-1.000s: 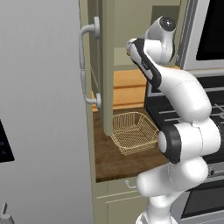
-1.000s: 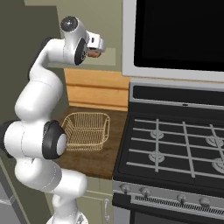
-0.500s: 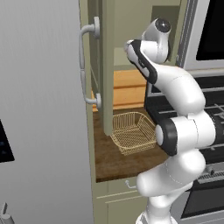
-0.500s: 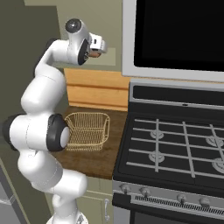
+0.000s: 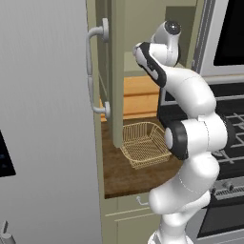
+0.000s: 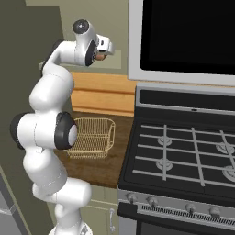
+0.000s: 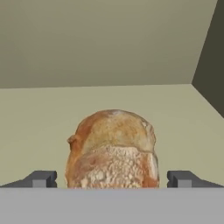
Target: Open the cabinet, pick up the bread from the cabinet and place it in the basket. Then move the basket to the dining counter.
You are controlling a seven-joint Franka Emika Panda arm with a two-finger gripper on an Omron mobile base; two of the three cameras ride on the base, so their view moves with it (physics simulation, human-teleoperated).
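While the cabinet (image 5: 116,71) door hangs open, the gripper (image 7: 112,179) fingers straddle the bread (image 7: 112,148) (clamped or not, can't tell).

cabinet (image 5: 114,71) door open | bread (image 7: 113,148) on its shelf | basket (image 6: 94,137) empty on worktop

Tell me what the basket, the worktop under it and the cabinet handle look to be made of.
The basket: thin tan-gold wire mesh, judging by its see-through grid and rimmed edge. The worktop: dark brown wood or wood-look laminate, with faint grain and a matte surface. The cabinet handle: probably brushed metal, going by its pale silver-grey, smooth curved bar.
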